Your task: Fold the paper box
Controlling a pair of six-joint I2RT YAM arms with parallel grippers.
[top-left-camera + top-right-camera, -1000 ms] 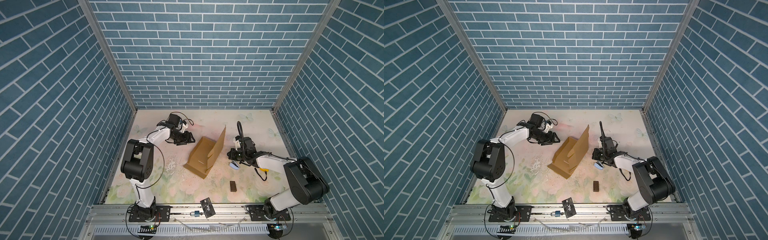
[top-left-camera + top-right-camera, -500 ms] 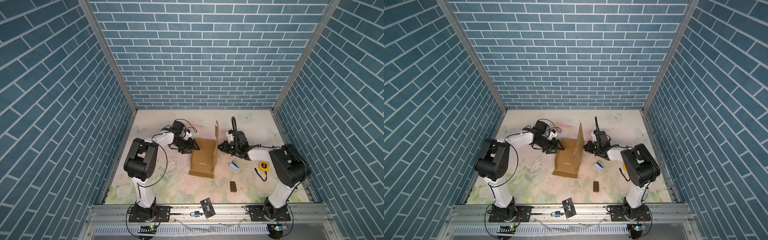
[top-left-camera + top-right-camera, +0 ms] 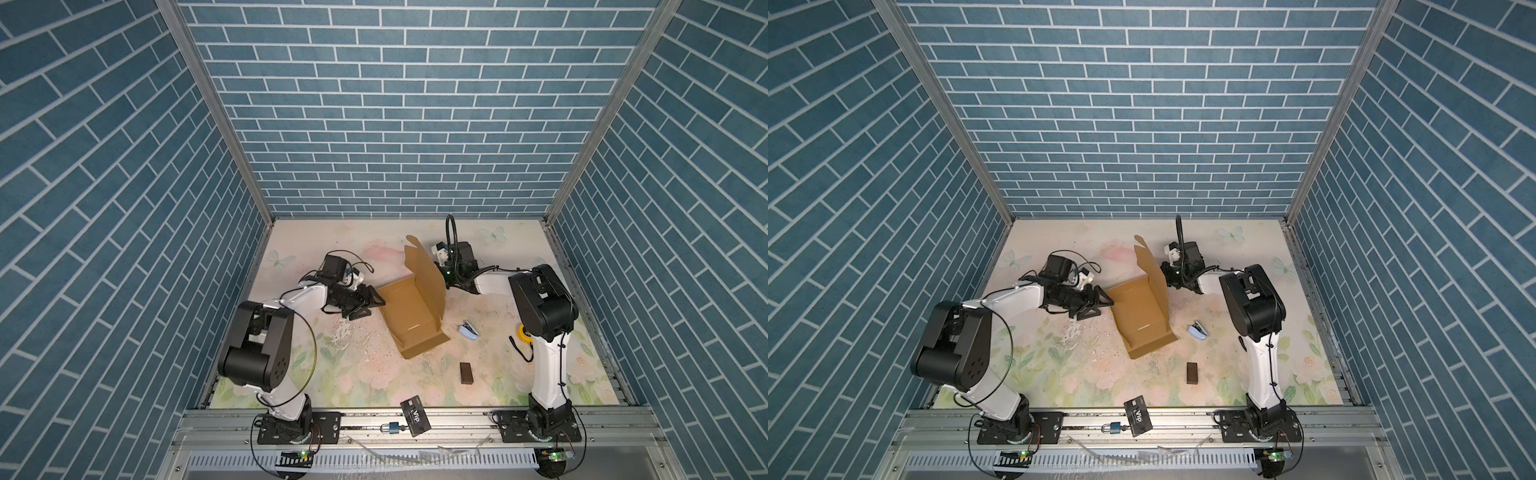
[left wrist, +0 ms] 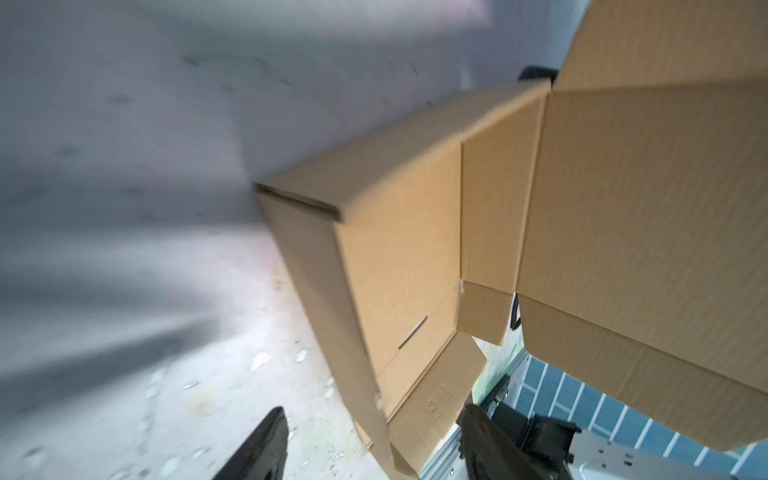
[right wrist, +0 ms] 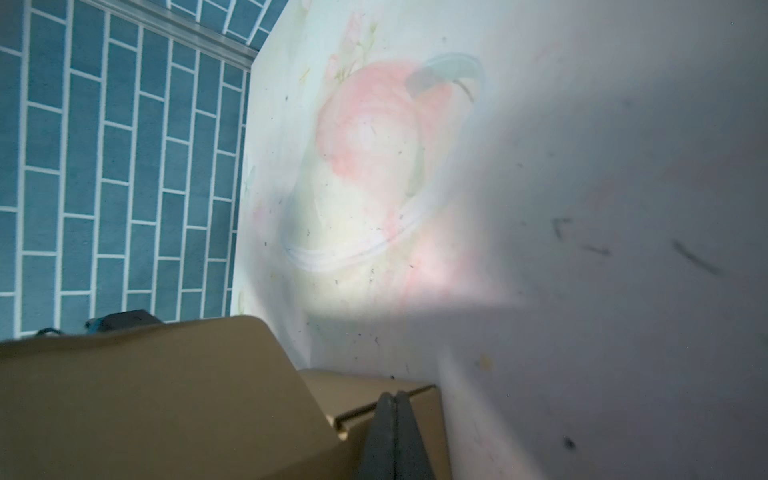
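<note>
Turned since a second ago, paper box (image 3: 415,316) (image 3: 1138,316) sits on the table (image 3: 332,374) in both top views, lid upright; left wrist: left gripper (image 4: 374,436) spread astride its side wall; right wrist: right gripper (image 5: 397,415) pressed together beside a corner flap.

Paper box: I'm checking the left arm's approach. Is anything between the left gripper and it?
Nothing visible does. In the left wrist view, the left gripper has its jaws open, one on either side of the paper box's side wall.
</note>
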